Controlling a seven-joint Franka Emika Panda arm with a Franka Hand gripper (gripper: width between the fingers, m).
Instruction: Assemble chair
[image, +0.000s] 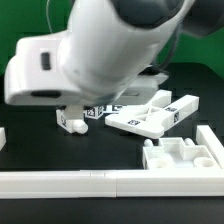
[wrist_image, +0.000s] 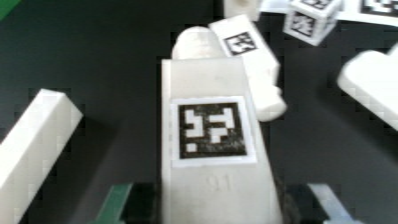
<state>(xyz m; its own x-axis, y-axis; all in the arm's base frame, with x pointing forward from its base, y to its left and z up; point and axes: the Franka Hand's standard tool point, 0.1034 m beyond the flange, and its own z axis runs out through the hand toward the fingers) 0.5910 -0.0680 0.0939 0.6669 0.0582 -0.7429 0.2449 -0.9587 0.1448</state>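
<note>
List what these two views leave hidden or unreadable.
1. Exterior view: the arm blocks the pincer and whatever it straddles.
2. Wrist view: the pincer is cut off by the frame edge, so it cannot be told whether its fingers press the long tagged part.
3. Wrist view: the tagged blocks are cropped by the edge and blurred.
4. Exterior view: tags on the small parts are too small to read.

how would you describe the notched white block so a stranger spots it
Start at the long white rail nearest the camera. The block sits just behind it, toward the exterior view's right. Unlike the tagged slab behind, its top has square notches.
</note>
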